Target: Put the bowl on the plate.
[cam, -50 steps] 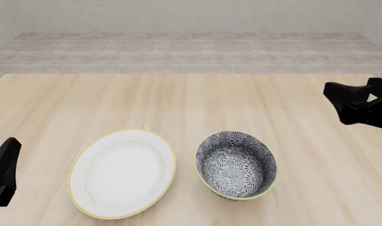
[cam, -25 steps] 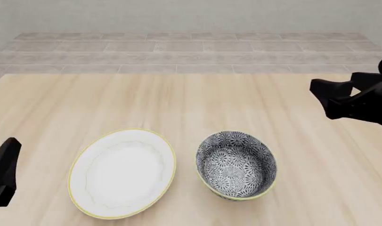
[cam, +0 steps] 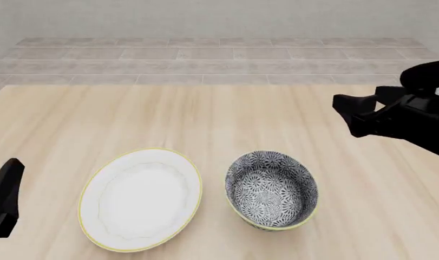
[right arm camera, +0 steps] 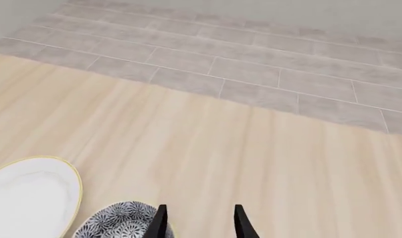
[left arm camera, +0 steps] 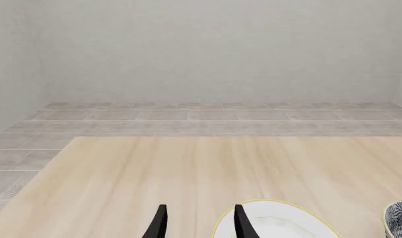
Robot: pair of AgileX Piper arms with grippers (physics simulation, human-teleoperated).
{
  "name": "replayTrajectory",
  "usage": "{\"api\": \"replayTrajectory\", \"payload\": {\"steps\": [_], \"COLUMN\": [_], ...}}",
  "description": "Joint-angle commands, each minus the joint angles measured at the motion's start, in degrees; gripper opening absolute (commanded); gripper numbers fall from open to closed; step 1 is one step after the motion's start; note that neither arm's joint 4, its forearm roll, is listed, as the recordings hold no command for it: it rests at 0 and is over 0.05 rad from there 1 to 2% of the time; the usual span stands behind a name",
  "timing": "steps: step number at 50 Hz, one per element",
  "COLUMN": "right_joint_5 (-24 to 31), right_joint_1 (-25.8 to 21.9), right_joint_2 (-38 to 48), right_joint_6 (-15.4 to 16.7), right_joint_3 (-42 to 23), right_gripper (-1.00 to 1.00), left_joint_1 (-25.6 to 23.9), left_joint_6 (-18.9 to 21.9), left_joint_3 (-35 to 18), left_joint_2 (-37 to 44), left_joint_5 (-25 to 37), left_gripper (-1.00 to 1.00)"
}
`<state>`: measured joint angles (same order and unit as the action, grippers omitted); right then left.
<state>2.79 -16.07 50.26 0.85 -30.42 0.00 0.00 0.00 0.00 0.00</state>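
Bowl (cam: 271, 189): dense dark blue-grey and white floral pattern inside and out, thin yellow-green rim. Plate (cam: 139, 199): plain white, thin yellow rim line, faint scalloped inner ring. Table (cam: 204, 119): pale wood with light grain streaks. Floor (cam: 219, 59): grey-beige tiles. Left gripper (cam: 2, 203) and right gripper (cam: 353, 116): black.

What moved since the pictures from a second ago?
Only the right hand moved: it slid leftward across the front view, toward the space above the bowl, with its fingers apart and nothing in them. It has not touched anything. The bowl, the plate and the left hand stayed where they were.
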Motion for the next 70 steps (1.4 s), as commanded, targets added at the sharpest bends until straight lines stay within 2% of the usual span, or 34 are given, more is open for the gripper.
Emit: {"api": "replayTrajectory", "payload": {"steps": [1,19,56,70], "right_joint_5": [-1.2,-1.4,-2.9,-4.3], "right_joint_1": [-1.8,-4.2,-5.5,-6.4], "right_joint_2": [2.4,4.7,8.2,10.2], "right_joint_6": [-0.6,-1.2,-0.9,-2.4], "right_joint_3": [-0.3,-0.8,0.3,1.1], "right_gripper": [1.0,1.0,1.0,1.0], "left_joint_1": [0.0,0.0,0.0,0.0], "left_joint_6": [0.0,0.0,0.0,0.0], "left_joint_3": [0.0,0.0,0.0,0.0], "left_joint_2": [0.0,0.0,0.0,0.0], "left_joint_5": [0.0,0.0,0.0,0.0], "left_gripper": [1.0,1.0,1.0,1.0]}}
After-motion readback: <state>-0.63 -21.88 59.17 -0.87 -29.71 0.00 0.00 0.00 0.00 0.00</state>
